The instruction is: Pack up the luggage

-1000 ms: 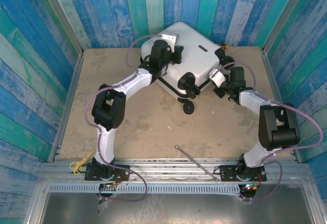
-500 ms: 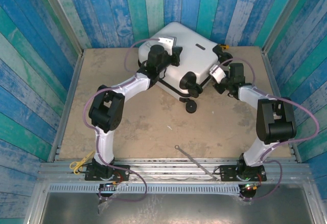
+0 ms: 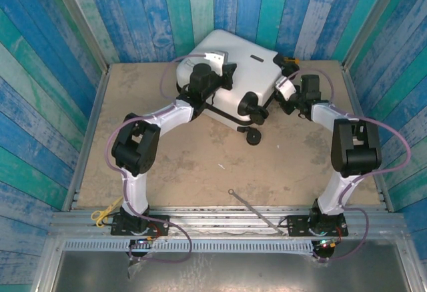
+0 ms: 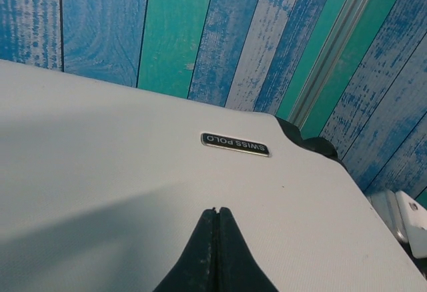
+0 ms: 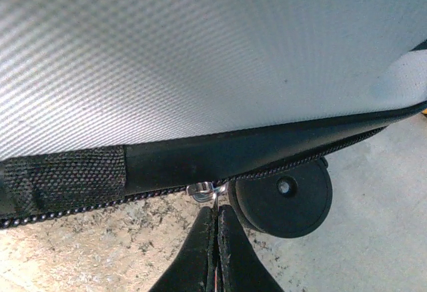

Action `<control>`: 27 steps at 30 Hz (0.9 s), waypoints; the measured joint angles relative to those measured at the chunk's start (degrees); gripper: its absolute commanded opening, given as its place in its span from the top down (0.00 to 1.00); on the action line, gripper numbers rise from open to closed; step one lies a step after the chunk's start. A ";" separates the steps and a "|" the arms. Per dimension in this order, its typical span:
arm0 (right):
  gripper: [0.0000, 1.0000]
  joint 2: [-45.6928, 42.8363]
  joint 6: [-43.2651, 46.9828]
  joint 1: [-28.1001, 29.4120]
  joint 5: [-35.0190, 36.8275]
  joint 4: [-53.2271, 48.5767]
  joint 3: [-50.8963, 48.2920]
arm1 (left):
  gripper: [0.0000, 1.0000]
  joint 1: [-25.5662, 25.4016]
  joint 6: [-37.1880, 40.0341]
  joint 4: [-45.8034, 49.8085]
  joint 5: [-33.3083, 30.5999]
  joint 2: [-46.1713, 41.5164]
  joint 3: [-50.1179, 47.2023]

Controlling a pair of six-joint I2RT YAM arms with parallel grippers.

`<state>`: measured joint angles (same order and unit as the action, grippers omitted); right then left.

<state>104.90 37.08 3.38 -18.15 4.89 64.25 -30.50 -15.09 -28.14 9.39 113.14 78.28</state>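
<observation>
Looking down from above, the large white hard-shell suitcase (image 3: 233,65) lies closed at the far end of the tan table (image 3: 187,165). Left wrist: the left gripper (image 4: 217,215) is clenched empty over the shell. Right wrist: the right gripper (image 5: 217,213) is pinched on the small silver zipper pull (image 5: 202,189), so only zipping seems left.

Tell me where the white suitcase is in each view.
Top external: luggage at the table's far middle, against the plank wall.
Left wrist: luggage shell across the lower frame, badge mid-frame.
Right wrist: shell across the top, zipper pull below.
Shared landmark: plank wall, top external and left wrist.
</observation>
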 measured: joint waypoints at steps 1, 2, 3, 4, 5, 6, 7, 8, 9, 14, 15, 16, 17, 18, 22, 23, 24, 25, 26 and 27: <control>1.00 0.22 -0.15 -0.04 -0.22 -0.50 0.52 | 1.00 -0.24 0.35 -0.04 -0.35 -0.26 -0.37; 1.00 0.55 -0.28 -0.04 -0.28 -1.09 1.07 | 1.00 -0.48 0.85 -0.04 -0.83 -0.50 -0.74; 1.00 0.87 -0.44 -0.04 -0.35 -1.60 1.64 | 1.00 -0.66 1.25 -0.04 -1.29 -0.66 -0.98; 1.00 1.36 -0.57 -0.04 -0.39 -2.27 2.47 | 1.00 -0.90 1.62 -0.04 -1.86 -0.81 -1.20; 1.00 2.01 -0.74 -0.09 -0.31 -2.86 3.52 | 1.00 -1.20 1.95 -0.04 -2.32 -0.94 -1.40; 1.00 2.60 -0.96 -0.15 -0.17 -3.23 4.46 | 1.00 -1.49 2.27 -0.04 -2.67 -1.05 -1.53; 1.00 3.30 -1.18 -0.20 0.00 -3.50 5.49 | 1.00 -1.79 2.60 -0.04 -3.06 -1.16 -1.68; 1.00 3.98 -1.49 -0.20 0.20 -3.58 6.40 | 1.00 -2.10 2.91 -0.04 -3.30 -1.29 -1.88; 1.00 4.55 -1.79 -0.20 0.39 -3.63 7.15 | 1.00 -2.32 3.13 -0.04 -3.39 -1.44 -2.05; 1.00 6.73 -4.63 -0.15 0.76 -4.76 10.45 | 1.00 -3.41 3.93 -0.22 -3.74 -2.99 -3.93; 1.00 6.86 -5.25 -0.13 0.76 -4.79 10.60 | 1.00 -3.61 3.96 -0.20 -3.82 -3.52 -4.50; 1.00 6.86 -5.90 -0.11 0.76 -4.76 10.60 | 1.00 -3.87 3.93 0.09 -4.00 -4.31 -5.46; 1.00 6.84 -6.43 -0.07 0.76 -4.66 10.51 | 1.00 -4.09 3.82 0.72 -4.31 -5.05 -6.43; 1.00 6.69 -7.10 -0.07 0.98 -4.11 10.10 | 1.00 -4.39 3.23 2.16 -4.61 -6.21 -7.89; 1.00 3.82 -8.83 0.22 1.86 -0.39 5.84 | 0.78 -5.14 1.40 4.13 -6.34 -10.23 -10.97; 1.00 2.93 -9.05 0.28 2.05 0.15 4.92 | 0.59 -5.14 1.03 5.09 -7.21 -11.13 -11.41; 1.00 1.81 -9.18 0.33 2.16 0.68 3.89 | 0.43 -5.18 0.94 6.27 -8.44 -12.09 -11.56; 1.00 0.52 -9.29 0.44 2.29 1.22 2.84 | 0.31 -5.20 0.90 7.93 -10.10 -13.07 -11.47; 1.00 -0.44 -9.42 0.55 2.40 1.64 2.21 | 0.25 -5.18 0.94 9.46 -11.50 -13.70 -11.23; 1.00 -1.42 -9.57 0.66 2.51 1.90 1.62 | 0.22 -5.14 1.14 11.69 -13.33 -14.16 -10.29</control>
<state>103.48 27.51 4.03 -15.64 6.79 65.87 -35.64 -13.96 -16.45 -3.95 98.98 67.99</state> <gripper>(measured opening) 0.044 0.649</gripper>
